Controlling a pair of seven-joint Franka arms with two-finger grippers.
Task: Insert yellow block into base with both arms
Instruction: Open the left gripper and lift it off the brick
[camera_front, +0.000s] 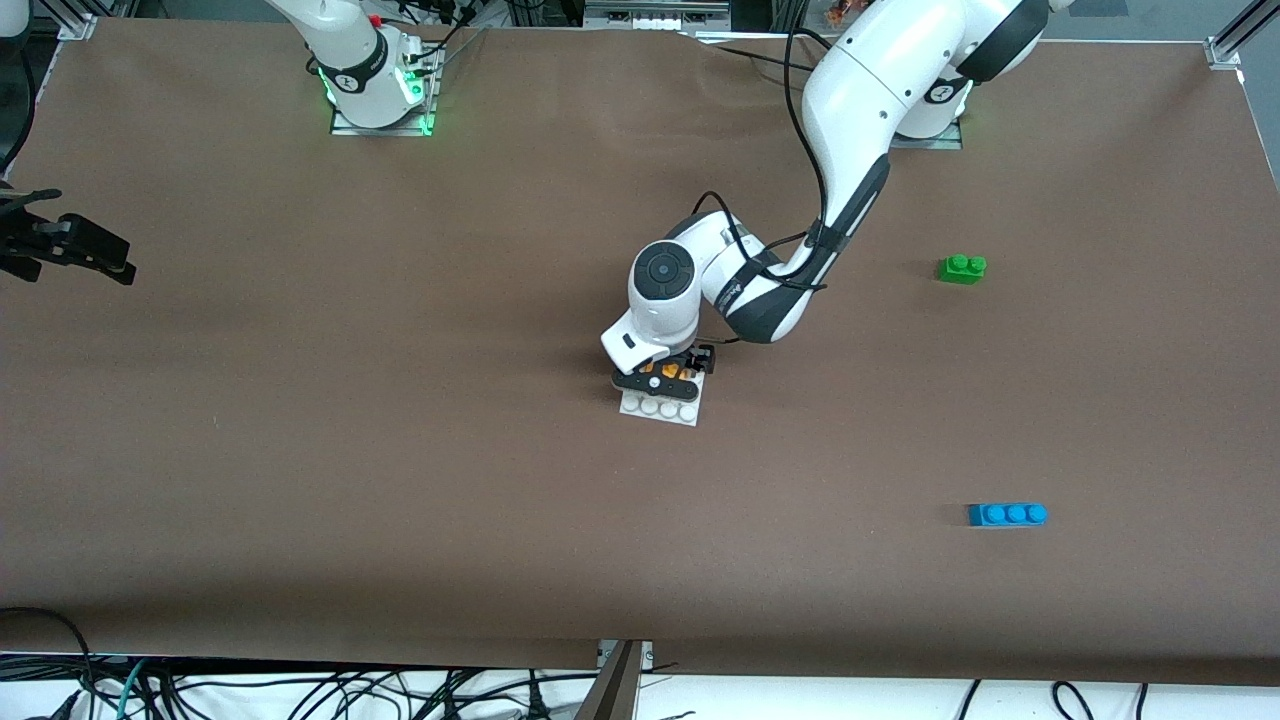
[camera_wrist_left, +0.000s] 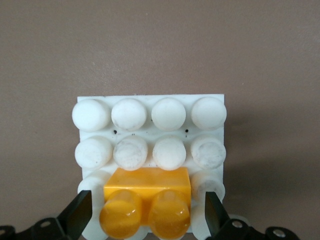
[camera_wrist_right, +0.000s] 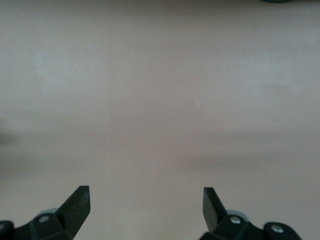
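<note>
Blue brick (camera_front: 1007, 514) lies nearest. Yellow block (camera_wrist_left: 146, 200) sits on base (camera_wrist_left: 150, 102); left gripper (camera_wrist_left: 146, 217) straddles it, fingers apart. Right gripper (camera_wrist_right: 146, 210) waits, fingers apart.

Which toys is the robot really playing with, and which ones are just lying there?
Part of the job:
- yellow block, sitting on the base
- base, white studded plate
- left gripper, open around the yellow block
- right gripper, open, waiting over bare table

Just lying about:
- green brick
- blue brick

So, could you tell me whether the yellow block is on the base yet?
Yes: the yellow block sits on the base, studs up.
</note>
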